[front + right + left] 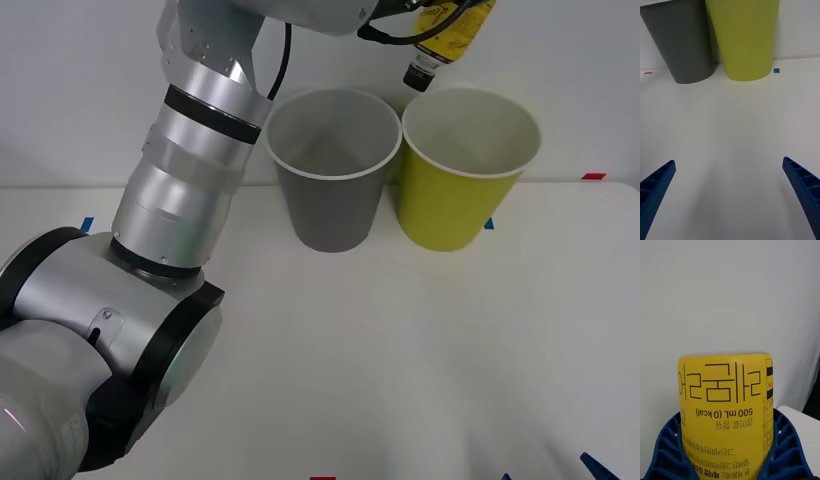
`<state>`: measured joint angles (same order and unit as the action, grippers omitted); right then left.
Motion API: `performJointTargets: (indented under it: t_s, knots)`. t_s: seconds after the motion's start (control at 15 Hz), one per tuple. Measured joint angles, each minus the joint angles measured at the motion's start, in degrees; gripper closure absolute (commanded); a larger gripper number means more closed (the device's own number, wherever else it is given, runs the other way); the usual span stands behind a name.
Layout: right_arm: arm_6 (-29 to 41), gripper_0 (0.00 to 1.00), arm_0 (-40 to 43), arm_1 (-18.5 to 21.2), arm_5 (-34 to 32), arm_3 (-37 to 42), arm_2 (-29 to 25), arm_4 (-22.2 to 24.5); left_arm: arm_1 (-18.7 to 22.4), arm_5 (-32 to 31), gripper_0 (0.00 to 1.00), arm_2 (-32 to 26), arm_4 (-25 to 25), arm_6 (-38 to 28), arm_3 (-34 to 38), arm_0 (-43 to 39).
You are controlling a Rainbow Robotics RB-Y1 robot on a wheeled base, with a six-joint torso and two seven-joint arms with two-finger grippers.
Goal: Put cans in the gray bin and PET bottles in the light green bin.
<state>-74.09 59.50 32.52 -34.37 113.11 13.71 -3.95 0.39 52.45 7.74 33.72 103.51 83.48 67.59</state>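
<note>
Up high, the left gripper (728, 461) has its blue ribbed fingers (784, 444) closed snugly around the yellow-labelled PET bottle (725, 408), pressing on both sides of the label. From the front, the bottle (450, 35) hangs tilted with its dark cap pointing down, in the air above the inner rim of the light green bin (462, 170), close to where that bin meets the gray bin (330, 165). The left arm's silver forearm reaches up and across from the near left of the worktop.

The right gripper (728, 198) is spread wide, its two blue fingers (801, 187) far apart with nothing between them, low over the bare worktop (730, 123) and facing the two bins from the near side.

Both bins stand upright, side by side and touching or nearly so, gray to the robot's left, green to its right, near the back of the white worktop (400, 350). Small blue and red tape marks (594, 176) sit along the worktop's edges. Behind everything is a plain pale wall (80, 90).
</note>
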Motion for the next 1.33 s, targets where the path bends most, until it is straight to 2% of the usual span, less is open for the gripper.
performJointTargets:
  t_s: [0.6, 1.07, 1.27, 1.33]
  knots:
    - [0.0, 0.01, 0.0, 0.0, 0.0, 0.0, 0.0, 0.0, -0.9, -28.0, 1.0, 11.4, 0.6, -0.4, -12.4, 0.0]
    - [0.0, 0.01, 0.0, 0.0, 0.0, 0.0, 0.0, 0.0, -1.3, -35.4, 1.0, 13.2, 0.6, -0.1, -15.6, 0.0]
    - [0.0, 0.01, 0.0, 0.0, 0.0, 0.0, 0.0, 0.0, -1.4, -47.6, 1.0, 17.0, 0.8, -0.5, -22.1, 0.1]
    - [0.0, 0.01, 0.0, 0.0, 0.0, 0.0, 0.0, 0.0, -1.4, -49.9, 1.0, 18.3, 1.1, -0.9, -24.3, 0.1]
